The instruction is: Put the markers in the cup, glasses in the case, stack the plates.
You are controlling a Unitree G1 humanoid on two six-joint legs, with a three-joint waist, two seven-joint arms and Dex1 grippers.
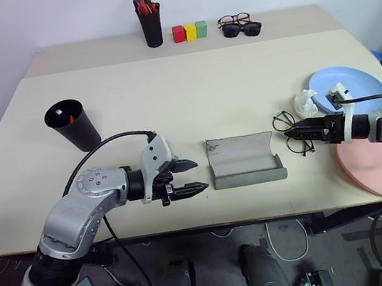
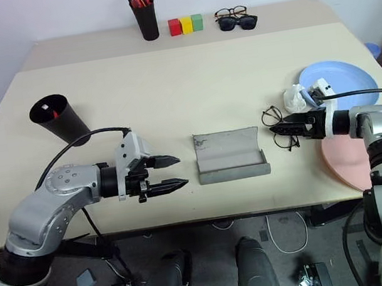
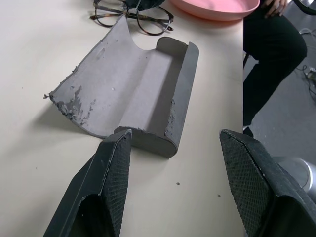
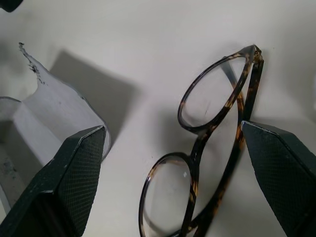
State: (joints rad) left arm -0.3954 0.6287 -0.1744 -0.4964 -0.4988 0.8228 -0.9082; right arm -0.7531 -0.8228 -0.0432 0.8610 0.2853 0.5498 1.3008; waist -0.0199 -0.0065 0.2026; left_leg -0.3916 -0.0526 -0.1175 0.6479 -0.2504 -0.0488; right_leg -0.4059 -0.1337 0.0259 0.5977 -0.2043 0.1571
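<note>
- A pale beige worktop (image 1: 169,96) stands against a white wall, with a second strip of the same surface behind it.
- The grey case (image 1: 244,160) lies open near the front edge, at the middle, flap spread flat towards the far side.
- The left gripper (image 1: 190,175) hangs level just left of the case, fingers parted and holding nothing.
- The glasses (image 1: 291,131) lie on the worktop right of the case, close to it but apart.
- The right gripper (image 1: 296,132) points left over the glasses with its fingers spread; in the right wrist view one finger is on each side of the frame, and I cannot tell whether they touch it.
- The light blue plate (image 1: 354,82) sits at the right edge; the pink plate (image 1: 367,163) lies nearer the front, partly under the right arm.
- The black cup (image 1: 73,124) stands at the left, a marker (image 1: 70,120) showing red inside it.
- At the far side: a pen holder (image 1: 149,20), three coloured blocks (image 1: 190,31), and two more pairs of spectacles (image 1: 239,25).
</note>
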